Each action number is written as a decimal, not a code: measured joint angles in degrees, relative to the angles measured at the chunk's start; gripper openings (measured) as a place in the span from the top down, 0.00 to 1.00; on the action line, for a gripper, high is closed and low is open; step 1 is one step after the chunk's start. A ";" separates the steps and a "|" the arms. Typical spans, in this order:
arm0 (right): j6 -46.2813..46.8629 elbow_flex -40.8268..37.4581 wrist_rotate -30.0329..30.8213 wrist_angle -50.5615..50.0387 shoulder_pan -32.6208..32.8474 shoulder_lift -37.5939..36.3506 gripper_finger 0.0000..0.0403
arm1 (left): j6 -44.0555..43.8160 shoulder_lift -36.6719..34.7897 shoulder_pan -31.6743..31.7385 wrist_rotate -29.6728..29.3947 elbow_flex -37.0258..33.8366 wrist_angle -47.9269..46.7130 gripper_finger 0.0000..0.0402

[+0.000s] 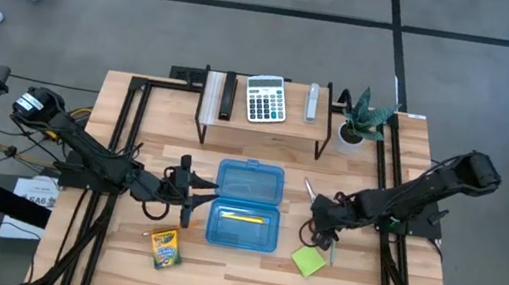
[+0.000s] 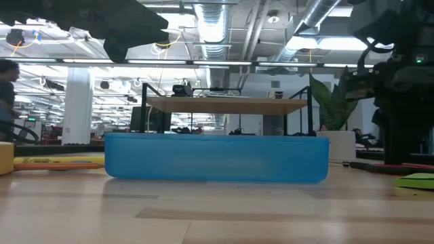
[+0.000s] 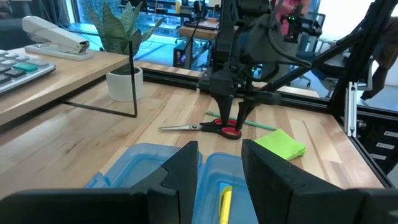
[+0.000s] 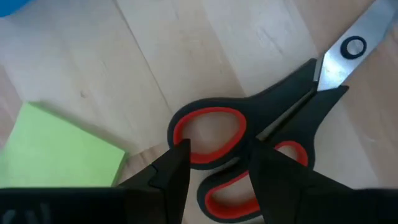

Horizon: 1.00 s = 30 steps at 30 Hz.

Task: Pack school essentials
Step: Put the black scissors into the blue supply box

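High view: right pincer (image 1: 321, 239) spread over red-handled scissors (image 1: 314, 224), sticky-note pad (image 1: 310, 261) just beside.

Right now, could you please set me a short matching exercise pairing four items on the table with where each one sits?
Items:
1. yellow pencil
2. calculator
3. crayon box
4. scissors

Places:
A. on the raised shelf
B. under the right gripper
C. inside the open blue case
D. on the table near the left arm, front of the case

Pairs: 1-C, 2-A, 3-D, 4-B
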 joint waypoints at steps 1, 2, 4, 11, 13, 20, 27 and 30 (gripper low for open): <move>0.00 0.00 0.02 0.03 -0.28 0.21 0.55 | 0.00 0.00 0.00 0.00 0.00 0.00 0.72; 0.02 -0.02 0.00 -0.03 -0.47 0.23 0.55 | 0.00 0.00 0.00 -0.02 0.00 0.00 0.72; 0.02 -0.12 -0.02 -0.22 -1.10 0.21 0.54 | 0.00 0.00 0.00 0.00 0.00 0.03 0.72; -0.02 -0.24 -0.24 -1.29 -2.32 -0.32 0.52 | 0.04 0.00 0.00 0.00 0.00 0.02 0.72; -0.10 -0.24 -0.24 -1.52 -2.30 -0.32 0.52 | 0.04 0.00 0.00 0.00 0.00 0.02 0.72; -0.20 3.51 0.58 -8.84 -2.27 -0.56 0.53 | 0.09 0.00 0.00 0.02 0.00 0.00 0.72; -0.16 5.53 2.04 -12.86 -2.21 -0.58 0.52 | 0.07 0.00 0.00 0.23 0.00 -0.02 0.72; 0.67 5.53 2.70 -14.66 -2.09 -0.58 0.53 | 0.07 0.00 0.00 0.31 0.00 -0.03 0.72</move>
